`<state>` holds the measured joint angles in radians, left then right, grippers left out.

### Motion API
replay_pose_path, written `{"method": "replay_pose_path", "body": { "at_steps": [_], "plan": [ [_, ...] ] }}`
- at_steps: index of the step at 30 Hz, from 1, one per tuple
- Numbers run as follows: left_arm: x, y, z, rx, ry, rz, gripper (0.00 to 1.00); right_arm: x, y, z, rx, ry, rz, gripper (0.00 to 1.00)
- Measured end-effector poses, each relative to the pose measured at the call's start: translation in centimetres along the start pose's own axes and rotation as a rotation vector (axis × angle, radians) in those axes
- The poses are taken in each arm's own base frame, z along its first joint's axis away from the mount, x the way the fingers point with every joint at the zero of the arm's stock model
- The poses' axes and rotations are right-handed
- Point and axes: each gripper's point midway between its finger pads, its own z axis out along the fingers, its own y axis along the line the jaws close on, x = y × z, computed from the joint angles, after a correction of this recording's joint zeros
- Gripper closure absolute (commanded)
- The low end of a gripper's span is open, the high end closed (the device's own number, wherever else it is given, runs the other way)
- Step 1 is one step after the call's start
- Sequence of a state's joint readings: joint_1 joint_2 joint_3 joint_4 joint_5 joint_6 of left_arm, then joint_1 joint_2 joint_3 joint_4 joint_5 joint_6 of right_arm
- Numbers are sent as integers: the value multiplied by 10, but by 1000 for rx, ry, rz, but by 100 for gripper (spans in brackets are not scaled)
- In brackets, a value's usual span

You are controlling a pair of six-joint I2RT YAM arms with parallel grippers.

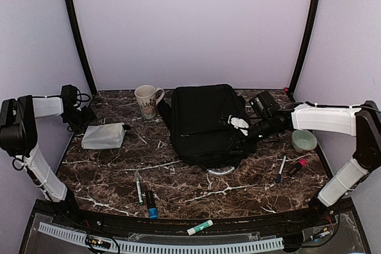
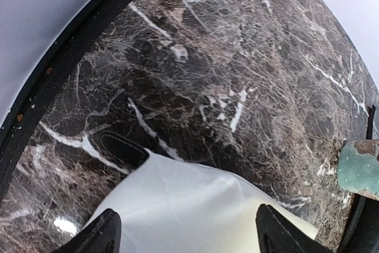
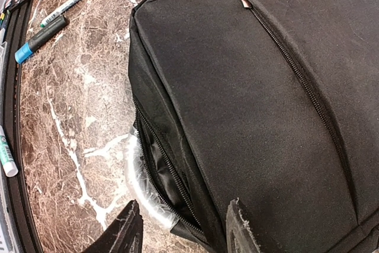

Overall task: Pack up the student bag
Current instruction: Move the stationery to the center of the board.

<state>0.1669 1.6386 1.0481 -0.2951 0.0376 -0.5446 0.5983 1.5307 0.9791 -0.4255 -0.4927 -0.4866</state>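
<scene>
Mid-table, the student bag [image 1: 199,120] lies flat, black and soft, front-edge zipper open. The right gripper [image 3: 183,229] has its jaws apart around the bag's edge, and the left gripper [image 2: 189,229] has its jaws spread wide.

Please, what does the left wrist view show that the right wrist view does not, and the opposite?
Only the left wrist view: the light grey pouch and a greenish patterned object at the right edge. Only the right wrist view: the black student bag with its zippers, clear plastic under its edge, a blue-capped marker and a slim pen. Both: the dark marble table.
</scene>
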Motion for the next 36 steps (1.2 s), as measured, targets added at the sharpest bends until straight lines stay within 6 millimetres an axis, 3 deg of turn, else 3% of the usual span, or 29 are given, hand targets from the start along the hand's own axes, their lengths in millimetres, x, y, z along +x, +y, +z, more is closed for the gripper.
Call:
{"method": "replay_pose_path", "body": {
  "at_steps": [7, 13, 18, 23, 29, 33, 36],
  "plan": [
    [7, 13, 29, 54, 100, -48, 21, -1, 1, -2, 3, -3, -12, 51],
    [15, -7, 33, 151, 141, -38, 25, -2, 1, -4, 5, -7, -19, 51],
    [42, -38, 39, 213, 206, 40, 26, -2, 1, -4, 4, -7, -22, 52],
    [83, -83, 34, 303, 275, 150, 29, -2, 2, -4, 3, -6, -21, 52],
    [128, -117, 25, 400, 358, 248, 30, 2, 3, 0, -12, 3, -12, 51],
    [139, -125, 20, 409, 361, 316, 25, 8, 4, 4, -28, 22, 2, 51],
    [116, -124, -2, 369, 255, 358, 22, 9, 6, 6, -37, 30, 13, 52]
  ]
}}
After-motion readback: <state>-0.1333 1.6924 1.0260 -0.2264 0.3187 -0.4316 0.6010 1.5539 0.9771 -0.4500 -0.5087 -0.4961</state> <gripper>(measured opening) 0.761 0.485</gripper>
